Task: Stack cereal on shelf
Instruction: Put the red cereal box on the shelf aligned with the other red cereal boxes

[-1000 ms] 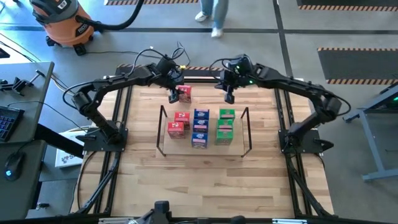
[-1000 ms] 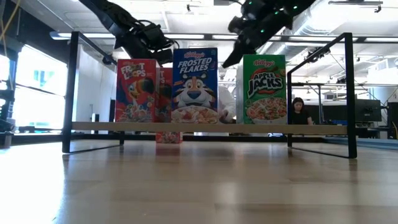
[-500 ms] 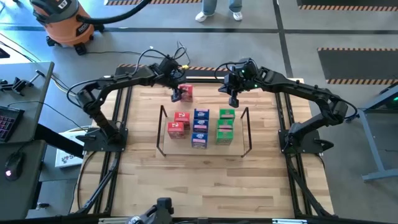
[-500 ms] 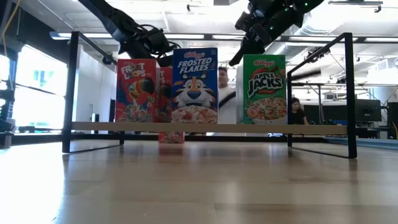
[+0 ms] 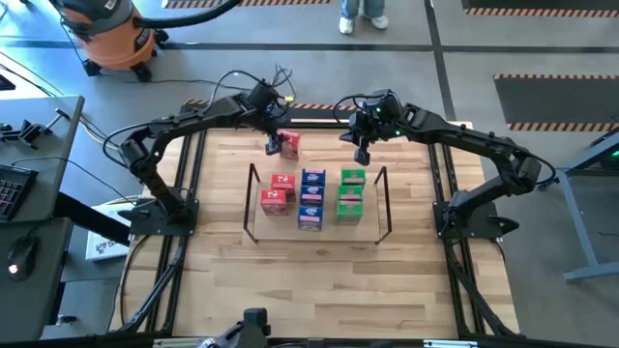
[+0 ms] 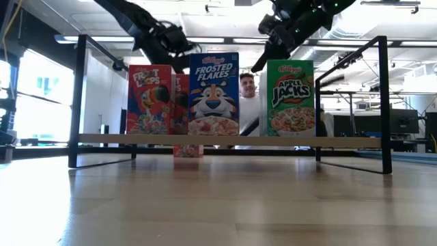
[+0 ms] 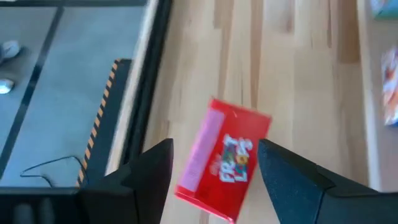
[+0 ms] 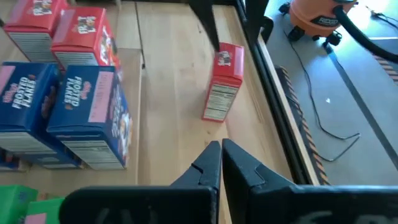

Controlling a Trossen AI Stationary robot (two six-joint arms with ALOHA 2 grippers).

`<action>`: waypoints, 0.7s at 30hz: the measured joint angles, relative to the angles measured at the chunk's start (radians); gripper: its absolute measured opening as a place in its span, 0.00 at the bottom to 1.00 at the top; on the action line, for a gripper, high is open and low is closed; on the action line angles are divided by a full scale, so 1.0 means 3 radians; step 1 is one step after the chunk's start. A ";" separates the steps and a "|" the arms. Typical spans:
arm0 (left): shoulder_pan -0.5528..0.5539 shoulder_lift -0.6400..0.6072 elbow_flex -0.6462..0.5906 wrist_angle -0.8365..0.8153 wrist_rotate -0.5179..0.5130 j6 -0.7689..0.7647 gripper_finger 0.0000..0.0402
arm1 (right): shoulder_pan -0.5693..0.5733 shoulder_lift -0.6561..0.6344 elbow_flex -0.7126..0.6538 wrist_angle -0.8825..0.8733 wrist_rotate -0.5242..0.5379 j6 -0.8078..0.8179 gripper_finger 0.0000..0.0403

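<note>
A red cereal box (image 5: 287, 145) stands upright on its bottom on the table behind the shelf; it also shows in the low view (image 6: 188, 150) and the right wrist view (image 8: 222, 81). My left gripper (image 5: 274, 145) is open above it; its two fingers stand on either side of the box (image 7: 224, 158) without touching it. My right gripper (image 5: 363, 155) is shut and empty above the shelf's far right end (image 8: 221, 155). The black wire shelf (image 5: 250, 208) holds red (image 5: 278, 191), blue (image 5: 311, 198) and green (image 5: 350, 195) boxes standing in rows.
The black rail frame (image 5: 193, 184) borders the tabletop. A person (image 6: 249, 102) stands behind the table in the low view. An orange shop vacuum (image 5: 102, 39) and cables lie on the floor beyond the far edge. Bare wood lies in front of the shelf (image 5: 309, 280).
My right gripper has shifted a little toward the table's near right and then kept still. The red box behind the shelf has stayed on the table. The person behind the table has shifted a little.
</note>
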 joint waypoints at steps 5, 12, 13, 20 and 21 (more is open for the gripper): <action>0.0004 -0.0280 0.0045 -0.0192 0.0235 -0.0333 0.44 | -0.0010 0.0000 0.0001 -0.0035 0.0057 -0.0021 0.00; 0.0071 -0.0854 -0.0269 -0.0141 -0.0312 -0.0895 0.17 | -0.0027 0.0000 0.0001 -0.0078 0.0057 -0.0144 0.00; 0.0074 -0.0871 -0.0295 -0.0136 -0.0433 -0.1040 0.14 | -0.0025 0.0000 0.0002 -0.0076 0.0048 -0.0171 0.00; -0.0062 -0.0631 -0.0401 -0.0261 -0.0519 -0.1019 0.07 | -0.0025 0.0000 0.0004 0.0016 0.0028 -0.0223 0.00; -0.0087 -0.0587 -0.0403 -0.0280 -0.0534 -0.0985 0.08 | -0.0025 0.0000 0.0004 0.0004 0.0027 -0.0218 0.00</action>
